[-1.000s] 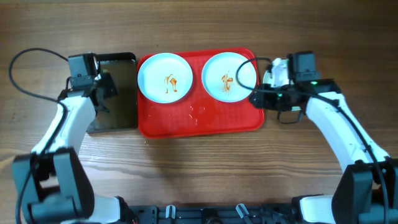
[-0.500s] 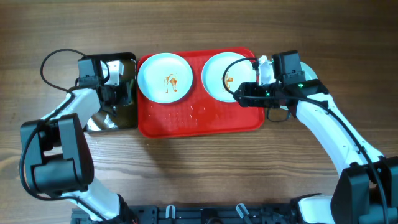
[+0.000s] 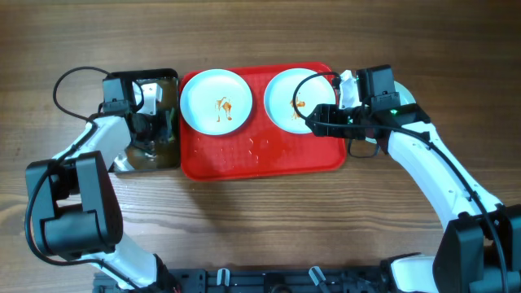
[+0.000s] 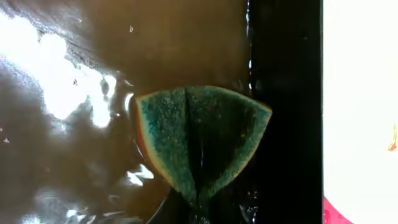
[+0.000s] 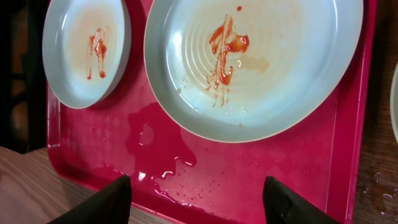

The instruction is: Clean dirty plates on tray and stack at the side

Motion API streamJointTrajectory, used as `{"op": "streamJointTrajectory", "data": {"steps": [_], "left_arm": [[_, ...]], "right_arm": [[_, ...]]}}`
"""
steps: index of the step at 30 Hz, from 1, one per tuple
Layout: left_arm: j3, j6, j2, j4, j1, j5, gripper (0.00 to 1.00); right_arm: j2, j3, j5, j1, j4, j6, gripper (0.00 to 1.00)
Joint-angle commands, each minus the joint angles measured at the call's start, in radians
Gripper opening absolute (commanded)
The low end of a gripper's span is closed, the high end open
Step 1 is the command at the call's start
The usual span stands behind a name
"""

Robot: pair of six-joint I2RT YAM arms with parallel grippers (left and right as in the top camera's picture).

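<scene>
In the black metal pan [image 3: 169, 80] beside the bright red rectangular plastic tray [image 3: 260, 159], the left gripper [image 3: 151, 130] has its jaws clamped on a folded green sponge [image 4: 199, 137], likely wetting it, while the right gripper [image 5: 199, 202], jaws wide apart, hovers by two sauce-smeared pale round plates [image 3: 215, 100] [image 3: 285, 89] on the tray, probably to steady one.

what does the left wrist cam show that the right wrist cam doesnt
Only the left wrist: a green sponge, folded and pinched, over the black pan. Only the right wrist: both plates with their sauce smears, puddles on the tray, and the right gripper open over its near rim. Both: the plate nearest the pan and some red tray.
</scene>
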Motion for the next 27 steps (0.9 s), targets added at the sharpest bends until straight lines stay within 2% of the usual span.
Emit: {"op": "streamJointTrajectory", "data": {"steps": [1, 5, 6, 8, 12, 16, 20, 24, 25, 27], "left_arm": [[-0.005, -0.080, -0.029, -0.045, 0.003, -0.180, 0.04], [-0.005, -0.105, -0.153, -0.060, 0.002, -0.193, 0.04], [-0.006, -0.138, -0.155, -0.077, 0.002, -0.193, 0.04], [-0.014, -0.184, -0.143, -0.082, 0.002, -0.188, 0.11], [-0.052, -0.201, -0.111, -0.073, 0.002, -0.134, 0.11], [-0.079, -0.201, -0.063, -0.055, 0.002, -0.134, 0.11], [-0.079, -0.201, -0.063, -0.056, 0.002, -0.134, 0.14], [-0.079, -0.201, -0.063, -0.056, 0.002, -0.134, 0.15], [-0.079, -0.201, -0.063, -0.056, 0.002, -0.134, 0.15], [-0.079, -0.201, -0.063, -0.056, 0.002, -0.134, 0.15]], "right_arm": [[-0.003, -0.005, 0.025, 0.003, 0.002, 0.033, 0.68], [0.012, -0.005, 0.023, 0.004, 0.050, 0.035, 0.68], [0.030, -0.005, 0.024, 0.005, 0.059, 0.035, 0.68], [0.068, -0.005, 0.024, 0.007, 0.073, 0.047, 0.71], [0.173, -0.005, 0.029, 0.007, 0.135, 0.131, 0.71], [0.226, -0.005, 0.168, 0.007, 0.164, 0.312, 0.72], [0.266, -0.005, 0.195, 0.007, 0.217, 0.475, 0.71], [0.306, -0.005, 0.187, 0.007, 0.246, 0.506, 0.61], [0.315, -0.006, 0.187, 0.007, 0.246, 0.505, 0.54], [0.320, -0.006, 0.187, 0.007, 0.246, 0.505, 0.33]]}}
